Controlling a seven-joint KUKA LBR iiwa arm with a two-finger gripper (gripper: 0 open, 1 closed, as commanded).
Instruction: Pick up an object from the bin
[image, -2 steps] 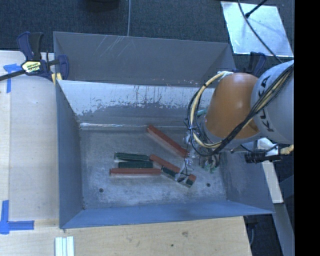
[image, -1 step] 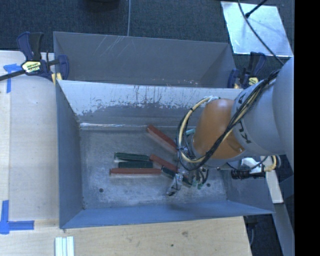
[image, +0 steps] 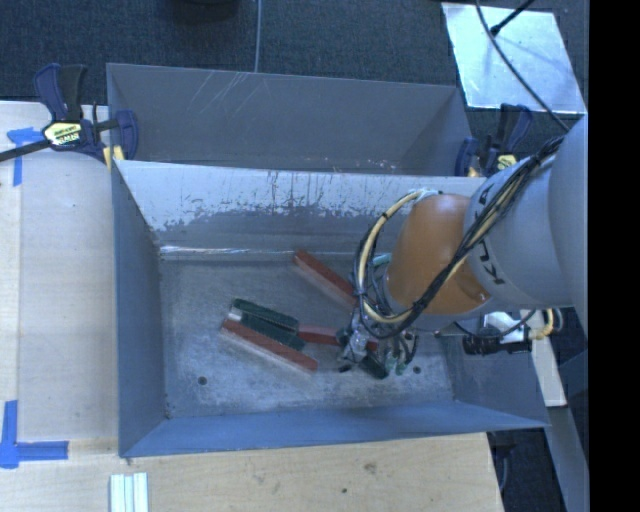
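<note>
- Grey bin (image: 135, 300) floor: two long reddish-brown bars (image: 322, 272) (image: 268, 347), one dark green bar (image: 265, 318), one short red bar (image: 320, 338).
- My gripper (image: 362, 355) sits low at the short red bar's right end; whether it is spread or pinching, I cannot tell.

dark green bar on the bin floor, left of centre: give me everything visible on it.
The dark green bar is a slim, straight stick, matte, with a slightly ridged-looking top; its material is unclear. It lies flat on the bin floor, slanting from upper left down to lower right. Along its near side it lies against a longer reddish-brown bar. The pincer is to its right, apart from it.
</note>
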